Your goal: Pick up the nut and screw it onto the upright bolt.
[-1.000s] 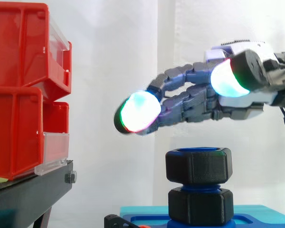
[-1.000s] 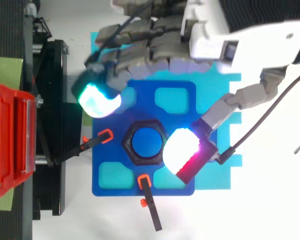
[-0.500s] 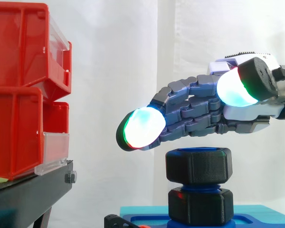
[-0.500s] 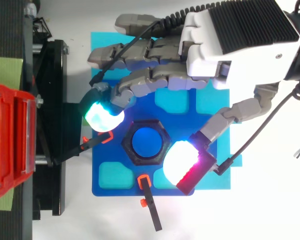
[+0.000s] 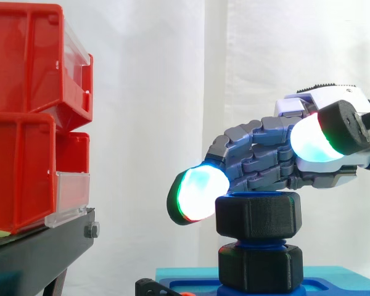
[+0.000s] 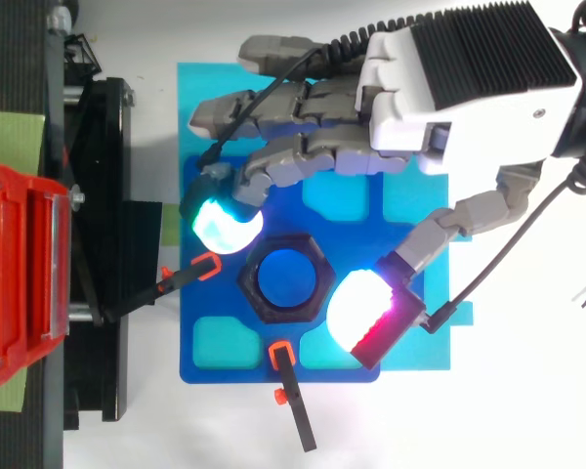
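Lower than half a second ago, the hand (image 6: 459, 88) has sunk toward the nut (image 5: 258, 214) and drawn back a little to the right of the side view, so its foremost glowing pad (image 5: 200, 192) now hangs level with the nut's upper edge instead of above it

Nearest the side camera is the thumb, its white and magenta pad (image 6: 361, 308) just beside the nut's lower right corner from above, yet well above the nut seen from the side. Behind it the nut sits on top of the upright blue bolt (image 6: 285, 277), whose flat end shows through the nut's hole. A short stretch of blue thread separates the nut from a second black hexagonal piece (image 5: 260, 266) lower on the bolt. The bolt rises from a blue plate (image 6: 220, 366) lying on a cyan sheet (image 6: 195, 98), with two orange-tipped clamps (image 6: 207, 266) at the plate's edge

Beyond the nut, the fingers reach out slightly bent and bunched together, the cyan pad just off the nut's upper left corner. Thumb and fingers stand apart with the nut between them, clamped on nothing; whether either pad touches the nut cannot be made out. The other fingertips are hidden behind the leading finger

Farther left, stacked red bins (image 5: 24, 123) rest on a black stand (image 5: 31, 253), cut off at the frame edge, before the white curtain (image 5: 160, 92)
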Robot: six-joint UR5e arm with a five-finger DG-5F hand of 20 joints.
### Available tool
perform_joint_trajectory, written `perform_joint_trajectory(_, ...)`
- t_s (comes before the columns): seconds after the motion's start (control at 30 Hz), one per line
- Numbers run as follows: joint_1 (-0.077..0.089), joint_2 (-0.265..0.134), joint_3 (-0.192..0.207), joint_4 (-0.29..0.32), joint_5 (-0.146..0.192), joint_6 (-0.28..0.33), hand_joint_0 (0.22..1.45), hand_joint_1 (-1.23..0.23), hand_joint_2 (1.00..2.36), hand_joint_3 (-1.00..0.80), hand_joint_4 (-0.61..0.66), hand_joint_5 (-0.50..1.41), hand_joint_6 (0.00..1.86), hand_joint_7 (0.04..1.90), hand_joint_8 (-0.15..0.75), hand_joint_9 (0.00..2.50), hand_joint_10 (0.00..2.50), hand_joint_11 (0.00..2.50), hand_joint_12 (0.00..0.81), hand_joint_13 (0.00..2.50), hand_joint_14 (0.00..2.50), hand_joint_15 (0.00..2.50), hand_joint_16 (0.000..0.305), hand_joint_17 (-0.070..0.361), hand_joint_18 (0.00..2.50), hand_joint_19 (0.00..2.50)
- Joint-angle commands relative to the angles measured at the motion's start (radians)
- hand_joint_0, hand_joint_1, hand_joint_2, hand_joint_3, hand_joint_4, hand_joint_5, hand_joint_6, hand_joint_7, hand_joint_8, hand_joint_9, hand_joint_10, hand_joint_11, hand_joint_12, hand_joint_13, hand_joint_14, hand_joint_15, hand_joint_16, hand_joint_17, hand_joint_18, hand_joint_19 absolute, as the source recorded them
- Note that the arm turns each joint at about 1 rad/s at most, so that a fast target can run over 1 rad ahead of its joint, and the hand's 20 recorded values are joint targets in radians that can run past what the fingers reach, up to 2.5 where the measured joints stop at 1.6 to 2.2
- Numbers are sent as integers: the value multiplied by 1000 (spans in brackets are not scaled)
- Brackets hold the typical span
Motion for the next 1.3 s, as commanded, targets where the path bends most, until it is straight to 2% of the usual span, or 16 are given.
perform_joint_trajectory(0.0, 0, 0, -1, 3, -1, 1, 407, -467, 1000, -500, 216, -151, 502, 788, 253, 202, 0, 0, 375, 0, 0, 0, 58, 132, 0, 0)
perform_joint_trajectory(0.27, -3, 0, -1, 3, -1, 1, 420, -450, 1000, -500, 285, -69, 504, 1015, 271, 397, 0, 0, 374, 26, 0, 0, 54, 120, 0, 0)
perform_joint_trajectory(0.5, -8, 1, -1, 3, -3, 0, 442, -466, 1000, -500, 249, -7, 504, 1123, 267, 668, 0, 0, 352, 243, 0, 0, 46, 103, 0, 0)
perform_joint_trajectory(0.67, -17, 1, -1, 3, -7, 0, 457, -476, 1000, -500, 196, 30, 504, 1163, 249, 870, 0, 0, 336, 392, 0, 0, 41, 92, 0, 0)
perform_joint_trajectory(0.77, -23, 1, -1, 3, -10, -3, 472, -486, 1000, -500, 144, 60, 505, 1191, 221, 1073, 0, 0, 310, 501, 0, 0, 34, 77, 143, 0)
perform_joint_trajectory(0.97, -34, 1, -1, 3, -17, -5, 488, -499, 1000, -500, 116, 86, 505, 1219, 176, 1307, 0, 0, 273, 653, 0, 0, 28, 63, 319, 0)
perform_joint_trajectory(1.03, -37, 1, -1, 3, -17, -5, 493, -506, 1000, -500, 104, 97, 505, 1237, 134, 1413, 0, 0, 252, 735, 0, 0, 27, 61, 425, 0)
perform_joint_trajectory(1.27, -42, 1, 9, -2, -17, -5, 501, -512, 1000, -500, 62, 115, 504, 1333, 139, 1736, 0, 0, 181, 1062, 0, 0, 19, 43, 816, 104)
